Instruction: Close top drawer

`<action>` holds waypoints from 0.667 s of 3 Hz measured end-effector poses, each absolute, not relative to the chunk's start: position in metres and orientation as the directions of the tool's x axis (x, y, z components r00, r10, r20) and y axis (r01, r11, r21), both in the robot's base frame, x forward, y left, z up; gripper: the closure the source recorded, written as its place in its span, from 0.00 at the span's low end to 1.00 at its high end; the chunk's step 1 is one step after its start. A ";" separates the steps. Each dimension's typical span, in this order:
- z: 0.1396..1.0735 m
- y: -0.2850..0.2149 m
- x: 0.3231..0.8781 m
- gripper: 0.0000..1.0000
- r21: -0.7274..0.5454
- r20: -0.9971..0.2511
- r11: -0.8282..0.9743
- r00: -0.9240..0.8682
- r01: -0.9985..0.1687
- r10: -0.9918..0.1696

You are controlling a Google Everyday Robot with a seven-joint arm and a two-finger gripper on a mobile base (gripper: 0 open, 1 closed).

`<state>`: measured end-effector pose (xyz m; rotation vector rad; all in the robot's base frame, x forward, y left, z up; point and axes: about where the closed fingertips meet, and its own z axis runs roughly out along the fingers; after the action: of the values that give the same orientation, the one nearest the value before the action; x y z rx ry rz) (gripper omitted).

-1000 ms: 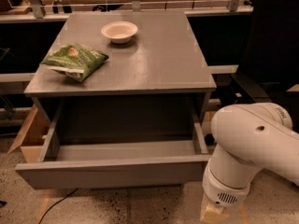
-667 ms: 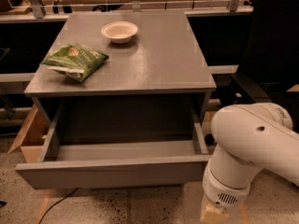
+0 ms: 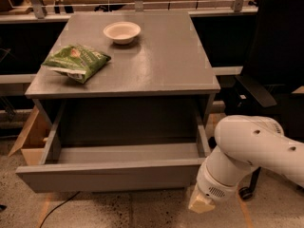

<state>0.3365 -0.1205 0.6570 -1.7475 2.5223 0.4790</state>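
Note:
The top drawer (image 3: 111, 175) of the grey cabinet (image 3: 156, 70) is pulled far out, and its inside looks empty. Its flat grey front panel runs across the lower part of the camera view. My white arm (image 3: 247, 151) comes in from the lower right. My gripper (image 3: 202, 204) shows only as a beige tip. It hangs just below and slightly to the left of the drawer front's right corner, close to the floor. The other drawer fronts are hidden under the open drawer.
A white bowl (image 3: 122, 32) and a green snack bag (image 3: 76, 61) lie on the cabinet top. A cardboard box (image 3: 31, 141) stands left of the cabinet. A black office chair (image 3: 273, 70) stands on the right. A cable (image 3: 59, 208) runs over the speckled floor.

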 end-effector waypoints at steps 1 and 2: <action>0.644 -0.113 0.360 1.00 0.205 -0.252 0.338 -0.383 -0.919 -0.889; 0.644 -0.102 0.389 1.00 0.152 -0.290 0.340 -0.370 -0.928 -0.882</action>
<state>0.3895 -0.1016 0.6438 -1.6634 2.4391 0.4386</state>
